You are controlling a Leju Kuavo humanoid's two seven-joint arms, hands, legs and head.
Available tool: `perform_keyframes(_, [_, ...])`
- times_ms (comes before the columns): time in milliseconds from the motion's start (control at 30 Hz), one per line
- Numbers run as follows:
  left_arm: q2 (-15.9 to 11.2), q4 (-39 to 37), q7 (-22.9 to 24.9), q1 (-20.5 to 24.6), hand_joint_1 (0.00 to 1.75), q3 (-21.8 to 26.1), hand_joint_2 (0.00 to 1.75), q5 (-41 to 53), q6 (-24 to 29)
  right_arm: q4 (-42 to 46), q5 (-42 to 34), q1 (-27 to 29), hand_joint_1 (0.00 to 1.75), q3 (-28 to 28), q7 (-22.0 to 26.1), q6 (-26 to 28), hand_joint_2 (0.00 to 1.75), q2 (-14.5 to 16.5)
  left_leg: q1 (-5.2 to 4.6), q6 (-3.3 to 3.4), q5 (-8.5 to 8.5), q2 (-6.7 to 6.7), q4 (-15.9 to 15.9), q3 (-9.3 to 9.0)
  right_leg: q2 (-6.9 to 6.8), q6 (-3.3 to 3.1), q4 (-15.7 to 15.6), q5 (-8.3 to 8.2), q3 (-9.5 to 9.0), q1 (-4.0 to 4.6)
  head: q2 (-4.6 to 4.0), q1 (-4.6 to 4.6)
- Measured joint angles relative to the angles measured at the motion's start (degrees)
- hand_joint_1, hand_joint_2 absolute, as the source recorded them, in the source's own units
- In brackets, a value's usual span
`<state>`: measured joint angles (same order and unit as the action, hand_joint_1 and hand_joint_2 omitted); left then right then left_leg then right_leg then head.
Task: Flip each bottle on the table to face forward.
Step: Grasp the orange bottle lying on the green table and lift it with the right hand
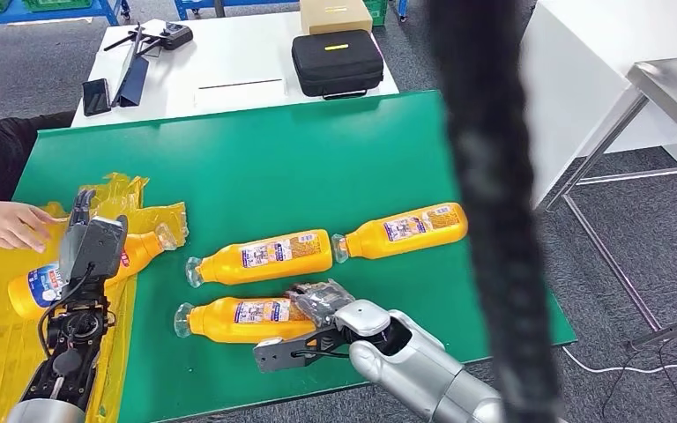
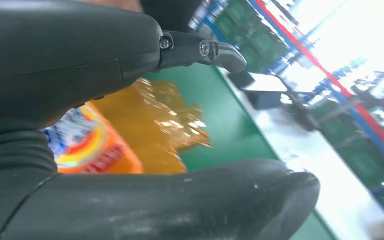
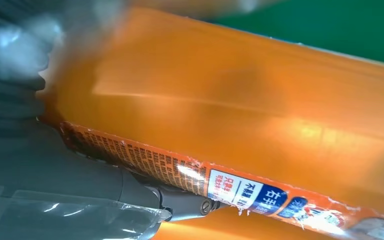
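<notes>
- Four orange bottles lying on their sides on the green table [image 1: 335, 150], caps to the left except the left bottle's, which points right.
- Nearest bottle [image 1: 234, 319] by the front edge: my right hand [image 1: 322, 304] is on its base end, fingers wrapped over it, gripping. In the right wrist view the bottle [image 3: 240, 120] sits right against my palm, label strip showing.
- Middle bottle [image 1: 264, 256] just behind it, touching nothing; far-right bottle [image 1: 405, 229] near the right edge, its cap almost meeting the middle bottle's base.
- Left bottle [image 1: 48, 278] lies on crumpled yellow plastic wrap [image 1: 0, 326] at the left edge. My left hand [image 1: 88, 242] is over it, fingers spread; it isn't gripping. Left wrist view: bottle label [image 2: 87, 147] between thumb and fingers.
- A person's hand [image 1: 9, 225] rests on the wrap at the left edge, just beside my left hand.
- Behind: white table [image 1: 229, 62] with black case [image 1: 337, 62].
</notes>
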<state>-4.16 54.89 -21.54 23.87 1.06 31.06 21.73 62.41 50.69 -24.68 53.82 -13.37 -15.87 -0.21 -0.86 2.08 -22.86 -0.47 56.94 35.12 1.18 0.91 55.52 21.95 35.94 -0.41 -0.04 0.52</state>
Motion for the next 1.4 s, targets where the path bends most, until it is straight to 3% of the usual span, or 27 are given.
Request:
perform_keyframes(300, [0.3,2.9,-0.5,-0.1,0.00,-3.8,0.00,-3.2,-0.2,-6.4,0.4,-0.1,1.75,-1.0,0.0,3.3,1.75,3.1,0.15,-0.17,-0.13,0.30,0.0,-0.79,0.39,-0.24,0.0,0.03,-0.62,0.19,0.00,-0.01])
perform_keyframes(633, [0.5,2.9,-0.8,-0.1,0.00,-5.2,0.00,-4.3,-0.7,-8.4,0.4,-0.2,1.75,-1.8,0.0,4.2,1.75,4.1,0.27,-0.32,-0.22,0.37,0.0,-1.19,0.48,-0.34,0.0,0.08,-0.96,0.34,0.00,0.00])
perform_keyframes(800, [1.0,3.0,-1.0,0.0,0.00,-5.3,0.00,-14.3,-8.4,-8.5,-0.1,0.8,1.75,-3.1,0.1,6.0,1.75,4.4,0.34,-0.34,-0.24,0.37,0.0,-1.27,0.48,-0.44,0.0,0.15,-1.03,0.36,0.00,0.01])
perform_keyframes(900, [1.4,3.8,-0.6,-0.4,0.00,-4.7,0.00,-24.2,-16.3,-7.8,-6.7,1.6,1.75,-5.4,3.7,4.8,1.75,4.2,0.36,-0.34,-0.23,0.36,0.0,-1.27,0.48,-0.43,0.0,0.13,-1.06,0.36,0.00,0.00])
perform_keyframes(1033, [1.5,5.3,-0.8,-1.5,0.00,-2.6,1.75,-35.7,-21.8,-2.4,-29.7,5.9,1.75,-11.8,14.6,-4.2,1.75,1.5,0.34,-0.29,-0.17,0.22,0.0,-0.92,0.37,-0.37,0.0,0.04,-0.92,0.32,0.00,0.02])
perform_keyframes(1167, [0.6,7.6,-1.6,-4.0,0.00,2.1,1.75,-41.8,-21.1,8.1,-45.2,11.8,1.75,-20.9,19.2,-7.5,1.75,-3.8,0.33,-0.18,-0.06,0.02,0.0,-0.27,0.13,-0.35,0.0,0.02,-0.38,0.25,0.00,-0.01])
perform_keyframes(1400, [-0.5,12.1,-2.0,-8.3,0.00,9.1,1.75,-44.1,-20.8,20.6,-49.4,16.5,1.75,-31.4,21.6,-7.5,1.75,-8.9,0.31,-0.18,-0.09,-0.01,0.0,0.19,0.09,-0.35,0.0,0.04,0.07,0.23,0.00,0.00])
